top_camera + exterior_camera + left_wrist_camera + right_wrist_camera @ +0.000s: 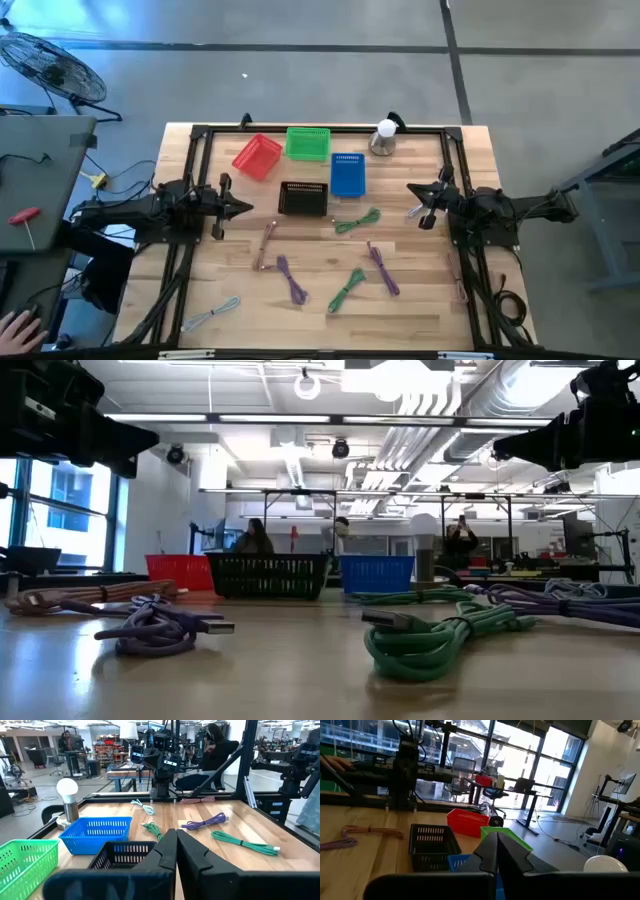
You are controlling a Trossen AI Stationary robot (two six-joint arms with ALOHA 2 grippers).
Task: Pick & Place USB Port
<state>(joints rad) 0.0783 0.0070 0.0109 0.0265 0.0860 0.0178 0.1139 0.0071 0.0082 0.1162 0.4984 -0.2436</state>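
Note:
Several bundled USB cables lie flat on the wooden table: green ones [357, 221] [347, 288], purple ones [381, 268] [291, 280], a pinkish one [267, 245] and a pale one [210, 315]. Red [256, 156], green [308, 143], blue [347, 174] and black [303, 198] baskets stand toward the far edge. My left gripper [240, 208] [176, 845] hovers shut at the table's left, beside the black basket. My right gripper [412, 190] [496, 847] hovers shut at the right, near the blue basket. In the low view, a green cable [430, 635] and a purple cable [160, 630] lie nearest.
A white bulb-shaped object on a metal base [384, 137] stands at the far edge beside the blue basket. A black frame [320, 128] borders the table. Another pale cable [415, 211] lies under the right gripper, a pinkish one [460, 290] by the right rail. A hand [18, 328] shows off-table, left.

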